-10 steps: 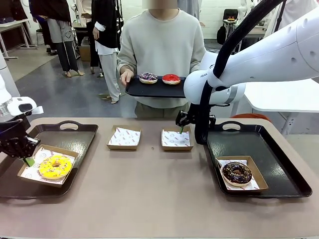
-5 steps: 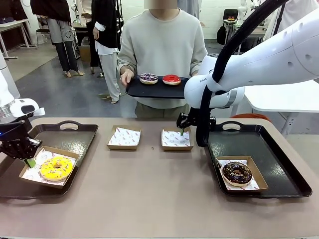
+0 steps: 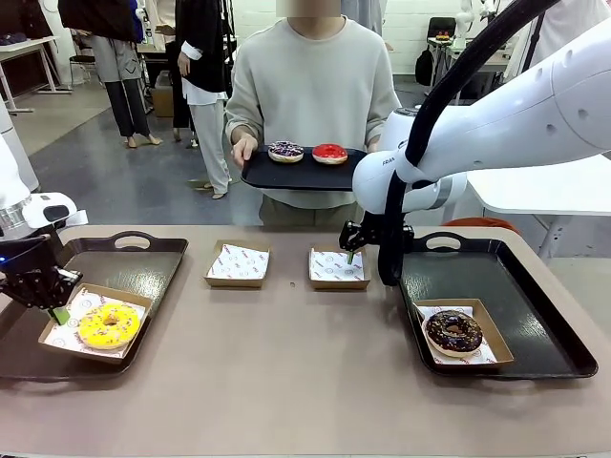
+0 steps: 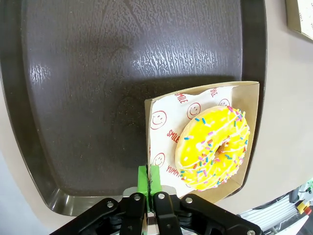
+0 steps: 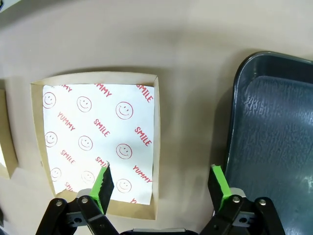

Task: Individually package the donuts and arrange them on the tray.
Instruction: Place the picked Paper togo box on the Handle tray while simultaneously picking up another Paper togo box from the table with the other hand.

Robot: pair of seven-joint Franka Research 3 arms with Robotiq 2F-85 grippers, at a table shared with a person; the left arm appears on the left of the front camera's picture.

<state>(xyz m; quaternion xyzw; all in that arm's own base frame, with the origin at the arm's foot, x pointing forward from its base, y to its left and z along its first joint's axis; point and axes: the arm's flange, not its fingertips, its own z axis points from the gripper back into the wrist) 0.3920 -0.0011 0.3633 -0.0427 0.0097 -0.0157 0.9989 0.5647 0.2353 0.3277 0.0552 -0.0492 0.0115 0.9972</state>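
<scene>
Your left end effector (image 4: 148, 177) is clenched on the rim of the box (image 4: 249, 98) carrying the yellow donut (image 4: 213, 147). The donut is a ring with no long axis, lying flat, glaze up, on the left tray (image 4: 73, 98). Your right end effector (image 5: 160, 175) hangs released over an empty box (image 5: 98, 132) on the tabletop (image 5: 186, 29).

front camera looks across the table (image 3: 286, 382), wrist cameras close, facing down (shared: left tray (image 4: 73, 98), right tray (image 5: 274, 147))
</scene>
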